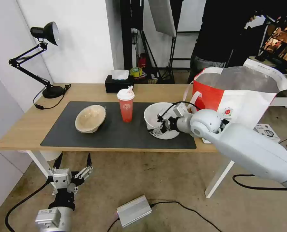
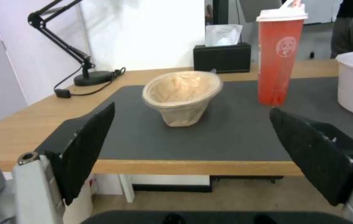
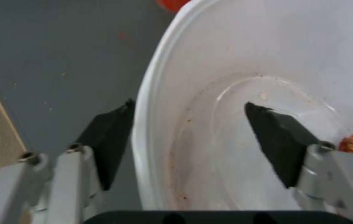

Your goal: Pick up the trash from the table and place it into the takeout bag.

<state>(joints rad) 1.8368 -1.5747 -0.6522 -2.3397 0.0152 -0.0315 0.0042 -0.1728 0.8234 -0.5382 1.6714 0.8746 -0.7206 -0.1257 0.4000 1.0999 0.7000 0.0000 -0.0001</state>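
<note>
While my right gripper (image 3: 188, 137) straddles the white bowl's (image 1: 154, 120) near rim on the table (image 1: 27, 125), fingers spread, I judge grasping underway; next: close, lift toward the takeout bag (image 1: 243, 96).

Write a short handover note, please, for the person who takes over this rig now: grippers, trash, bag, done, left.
Right gripper: open, straddling the near rim of the white plastic bowl, one finger inside, one outside.
Left gripper: open, low in front of the table.
Beige pulp bowl and red drink cup stand on the mat.
Takeout bag stands open at the table's right end.
Done: nothing bagged. Left: all three.
</note>
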